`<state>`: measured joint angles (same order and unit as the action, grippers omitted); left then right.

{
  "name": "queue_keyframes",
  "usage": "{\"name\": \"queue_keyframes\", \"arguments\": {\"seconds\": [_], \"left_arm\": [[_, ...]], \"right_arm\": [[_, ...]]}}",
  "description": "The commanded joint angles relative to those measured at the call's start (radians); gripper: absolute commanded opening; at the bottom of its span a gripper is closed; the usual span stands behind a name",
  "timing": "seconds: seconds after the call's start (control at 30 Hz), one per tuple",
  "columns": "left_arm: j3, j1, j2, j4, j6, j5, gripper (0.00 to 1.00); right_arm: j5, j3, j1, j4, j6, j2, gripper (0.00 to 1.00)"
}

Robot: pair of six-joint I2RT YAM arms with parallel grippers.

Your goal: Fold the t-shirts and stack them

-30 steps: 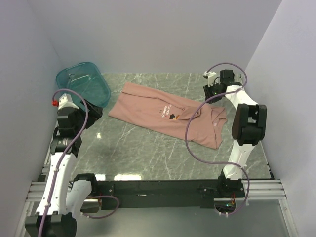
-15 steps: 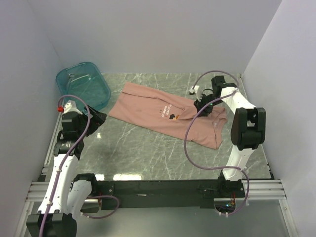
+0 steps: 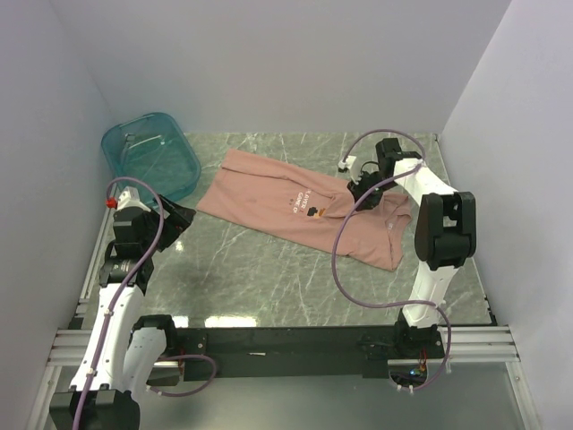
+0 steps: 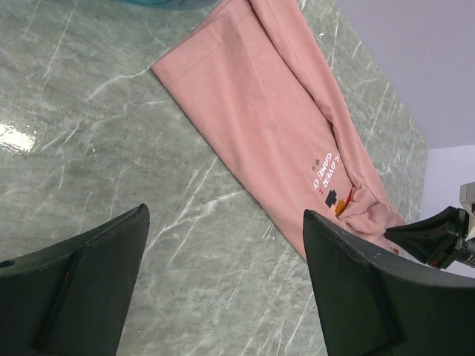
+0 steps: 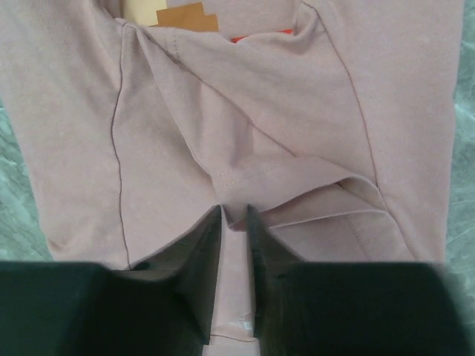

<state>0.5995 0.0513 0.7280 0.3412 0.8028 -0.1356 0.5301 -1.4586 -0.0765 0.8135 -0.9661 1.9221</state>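
**Right pincer nips the pink shirt, left pincer waits wide open**

The dusty-pink short-sleeved cotton t-shirt [image 3: 286, 202] lies spread out on the green marble table top [image 3: 251, 269]. It sits slanted across the far half of the table, with one end near the see-through teal plastic tub [image 3: 152, 161] in the far left corner. The other end reaches toward the right side and looks bunched up there.

The small orange-brown blocky picture [image 3: 309, 212] on the chest faces up, with tiny letters next to it.

The right pincer [image 3: 358, 191] is down on the bunched right part of the t-shirt, close to the blocky picture. In the right wrist view its 2 dark fingers [image 5: 200, 259] are almost closed. Only a thin slit is left between them. A stitched edge of the pink cloth [image 5: 223, 111] is folded up into that slit, so the right pincer [image 5: 235, 211] has hold of a little fold of the t-shirt.

The left pincer [image 3: 175, 215] hangs over the left side of the table, near the tub and well apart from the cloth. In the left wrist view its 2 fingers [image 4: 89, 259] stand far apart with nothing between them. Past them you see bare table [image 4: 89, 111] and the long pink t-shirt [image 4: 260, 111] beyond.
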Motion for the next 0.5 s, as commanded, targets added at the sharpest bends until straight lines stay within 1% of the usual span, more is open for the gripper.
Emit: {"name": "queue_keyframes", "arguments": {"seconds": [0.0,0.07,0.1,0.27,0.33,0.47], "left_arm": [[-0.001,0.002,-0.018,-0.042,0.007,-0.018,0.89],[-0.001,0.001,-0.021,-0.039,0.007,-0.016,0.89],[-0.003,0.002,-0.021,-0.038,0.007,-0.016,0.89],[-0.001,0.002,-0.030,-0.034,0.013,-0.016,0.89],[0.000,0.002,-0.032,-0.031,0.013,-0.015,0.89],[0.000,0.002,-0.022,-0.041,0.016,-0.019,0.89]], "right_arm": [[0.007,-0.040,-0.011,-0.025,0.043,0.009,0.17],[0.021,-0.057,-0.011,-0.036,0.091,0.017,0.03],[0.028,-0.084,-0.012,-0.037,0.113,0.021,0.00],[0.082,-0.132,-0.014,-0.086,0.251,0.041,0.00],[0.082,-0.150,-0.028,-0.112,0.283,0.060,0.00],[0.035,-0.180,-0.069,-0.146,0.352,0.100,0.00]]}}
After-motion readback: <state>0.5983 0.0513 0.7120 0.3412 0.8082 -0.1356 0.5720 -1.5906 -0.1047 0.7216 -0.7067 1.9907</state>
